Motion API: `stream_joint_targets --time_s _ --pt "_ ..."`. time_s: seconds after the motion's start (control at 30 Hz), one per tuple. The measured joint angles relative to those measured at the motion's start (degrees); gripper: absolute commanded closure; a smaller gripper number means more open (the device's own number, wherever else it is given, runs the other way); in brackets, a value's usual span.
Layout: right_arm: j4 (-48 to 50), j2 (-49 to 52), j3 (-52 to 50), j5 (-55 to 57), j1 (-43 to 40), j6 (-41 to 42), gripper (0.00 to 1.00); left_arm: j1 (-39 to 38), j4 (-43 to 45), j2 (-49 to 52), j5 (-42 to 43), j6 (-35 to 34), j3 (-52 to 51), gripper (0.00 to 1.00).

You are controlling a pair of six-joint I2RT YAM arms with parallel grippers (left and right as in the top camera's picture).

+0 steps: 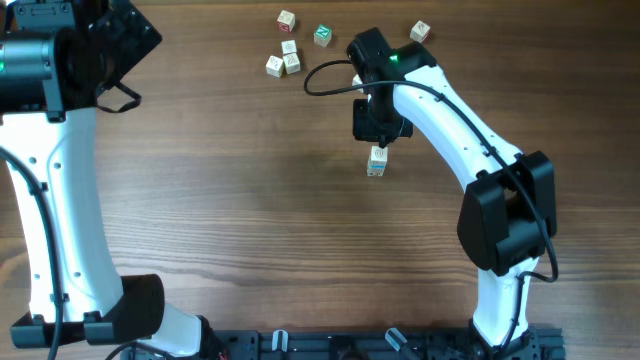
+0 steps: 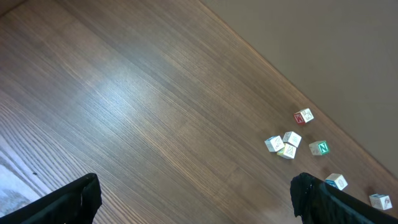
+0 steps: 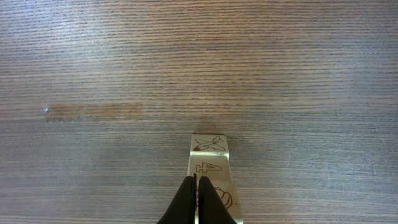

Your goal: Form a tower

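Near the middle of a wooden table [image 1: 250, 200]: the tower [image 1: 376, 160], a narrow upright stack of small pale letter cubes. Seen from the right wrist camera, bears a plane drawing and a number four on its faces. Just over it, the right gripper [image 3: 196, 182], fingers pressed together with nothing between them; cannot tell whether touching the stack. Off at the left side, the left gripper [image 2: 196, 186], fingers spread wide apart, holding nothing, hovering over bare wood. Farther back, near the table's far edge: loose cubes [image 1: 287, 55] in a small cluster, a green-faced one [image 1: 322, 35] just beside them, another single cube [image 1: 420, 32] well apart to the right.
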Motion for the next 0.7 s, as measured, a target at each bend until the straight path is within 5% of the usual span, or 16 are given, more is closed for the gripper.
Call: stream_joint_targets --time_s 0.7 --pt "-0.9 0.0 0.0 -1.3 0.0 0.0 0.95 0.0 0.0 0.0 0.0 0.0 0.0 0.0"
